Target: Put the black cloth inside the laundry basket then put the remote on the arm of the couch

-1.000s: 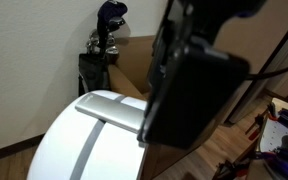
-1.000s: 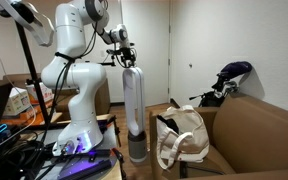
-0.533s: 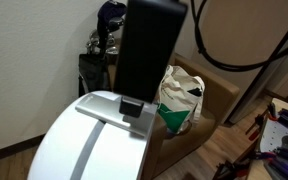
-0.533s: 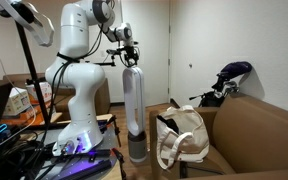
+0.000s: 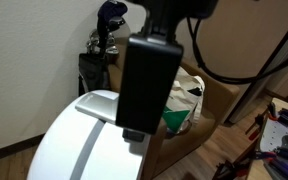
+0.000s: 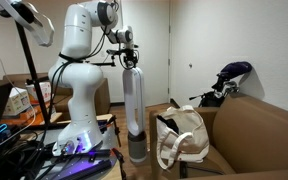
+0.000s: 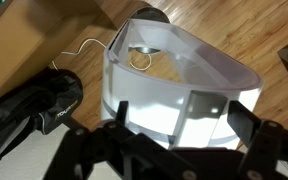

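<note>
One high pause, nothing yet picked up

The white robot arm (image 6: 74, 70) holds its gripper (image 6: 126, 48) high, just above the top of a tall white tower (image 6: 132, 105), perhaps an air purifier. In the wrist view the fingers (image 7: 117, 120) are spread wide with the remote between them. The tower's top fills the middle of that view, with wood floor (image 7: 234, 30) beyond it.

Off to one side and lower down lies a black golf bag with pale lettering. A thin white wire loop (image 7: 74, 50) lies beside it.

In both exterior views a white tote with handles, apparently serving as the laundry basket (image 6: 181, 135), rests at the near end of the brown couch (image 6: 259, 125), well apart from the gripper.

The height seems chosen to grasp the remote. The remote is visible on top of the tower. A black box (image 5: 149, 80) close to the lens blocks much of an exterior view.
</note>
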